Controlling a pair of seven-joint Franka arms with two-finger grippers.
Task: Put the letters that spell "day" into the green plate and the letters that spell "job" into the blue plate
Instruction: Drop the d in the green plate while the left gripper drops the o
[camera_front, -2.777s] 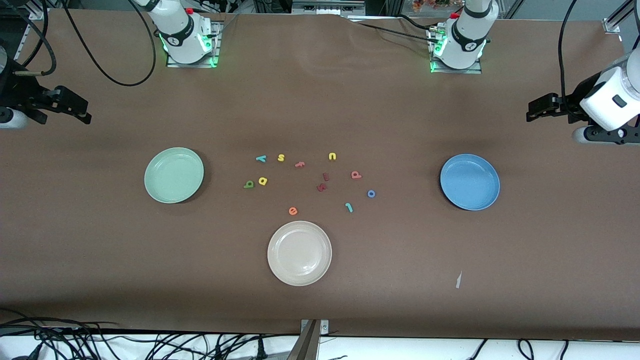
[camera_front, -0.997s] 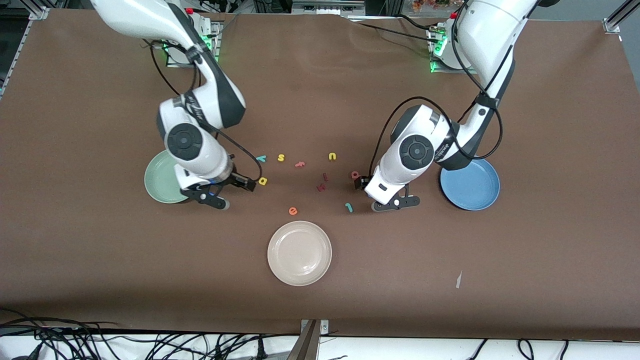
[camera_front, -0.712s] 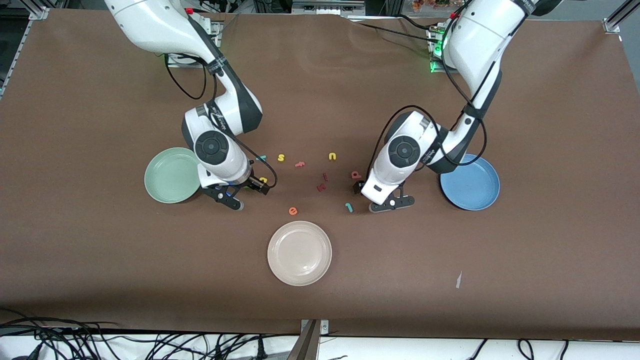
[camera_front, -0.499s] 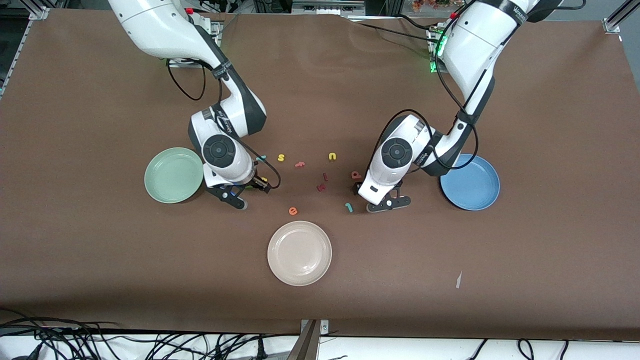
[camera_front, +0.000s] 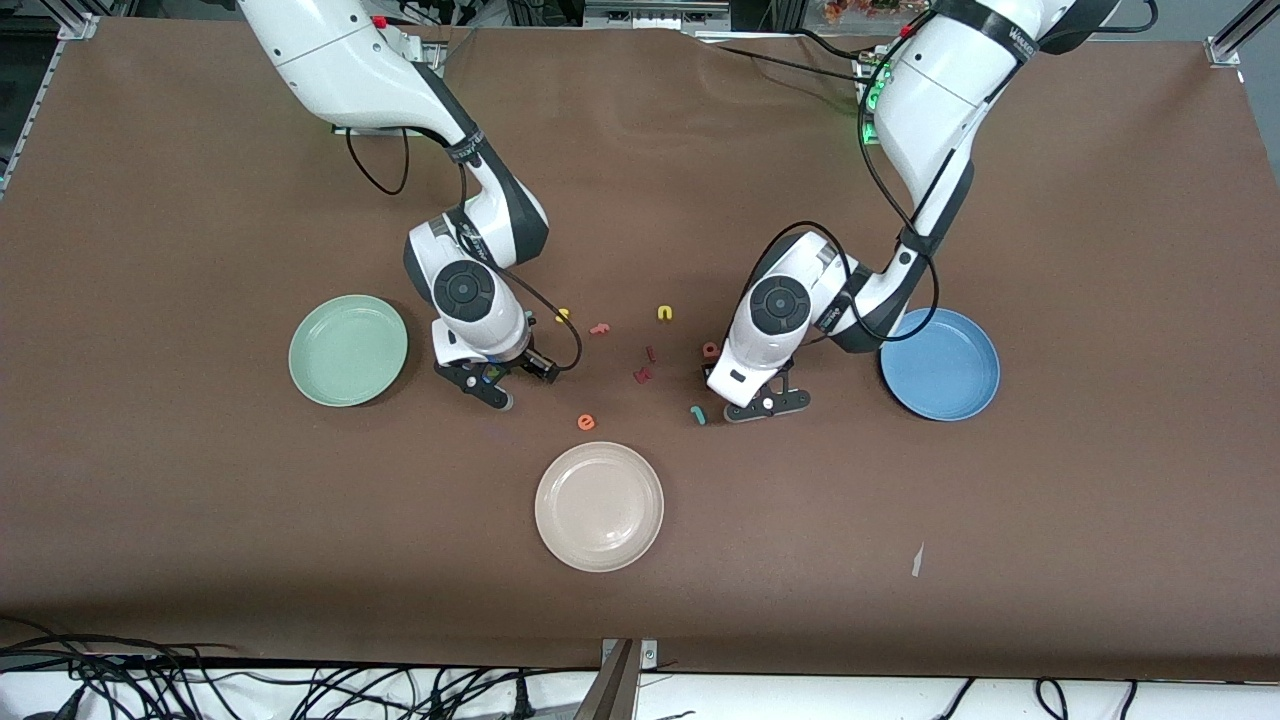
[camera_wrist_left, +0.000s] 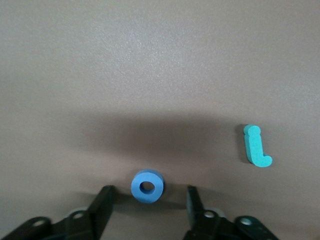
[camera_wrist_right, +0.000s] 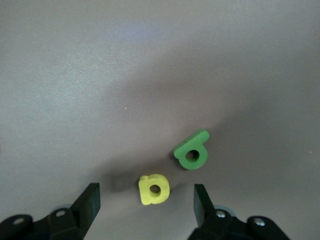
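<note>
change: since the earliest frame both arms have swung in from the worktop's ends and come down over the letter cluster; no letter has reached a plate.
left gripper (camera_wrist_left: 147, 202): low over the blue ring "o" (camera_wrist_left: 147, 186), fingers (camera_wrist_left: 102, 205) apart on either side of it and not touching it.
right gripper (camera_wrist_right: 145, 205): low over the yellow looped letter (camera_wrist_right: 154, 189), fingers (camera_wrist_right: 90, 202) spread wide with the letter between them, not gripped.
olive-green looped letter (camera_wrist_right: 191, 151): on the worktop just beside the yellow one, outside the fingers' gap.
teal hooked "j" (camera_front: 698, 414): flat on the worktop (camera_front: 900, 200) near the left gripper, a little nearer to the front camera than the salmon-pink looped letter (camera_front: 710, 349).
teal "y": hidden under the right arm, cannot tell where it lies.
green plate (camera_front: 348, 350): toward the right arm's end, nothing in it.
blue plate (camera_front: 940, 363): toward the left arm's end, partly under the left arm, nothing in it.
cream-white plate (camera_front: 599, 506): nearest the front camera, nothing in it.
other letters: yellow "s" (camera_front: 563, 316), yellow "u" (camera_front: 665, 313), orange "e" (camera_front: 586, 422) and dark red letters (camera_front: 645, 366) lie loose between the two grippers.
writing: small lettering on the dark wrist bands of both arms, too small to read.
</note>
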